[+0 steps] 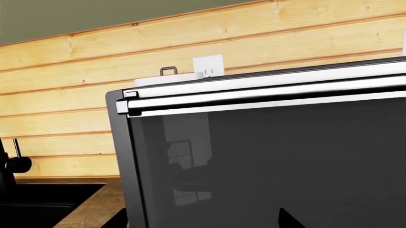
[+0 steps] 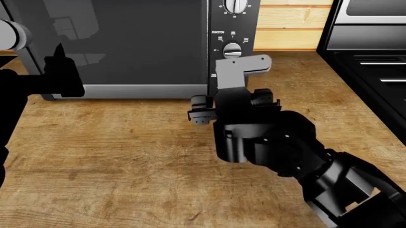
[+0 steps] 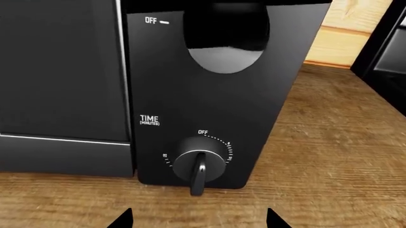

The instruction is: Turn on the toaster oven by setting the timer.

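The toaster oven (image 2: 127, 42) stands at the back of the wooden counter, with its dark glass door (image 1: 266, 161) and silver handle (image 1: 266, 97). Its black panel (image 3: 209, 95) carries the timer (image 3: 199, 164), a black dial under "TIME (MINUTES)". The dial's raised bar stands upright, in line with the OFF mark. My right gripper (image 3: 198, 221) is open just in front of the timer and does not touch it. In the head view my right arm (image 2: 244, 95) hides the timer. My left gripper (image 1: 203, 223) is open and empty, close to the left part of the door.
Two silver dials (image 2: 233, 50) sit higher on the panel. A black range (image 2: 374, 47) stands at the right. A dark sink (image 1: 38, 202) with a black faucet (image 1: 14, 161) lies left of the oven. The wood-plank wall holds an outlet (image 1: 208, 65).
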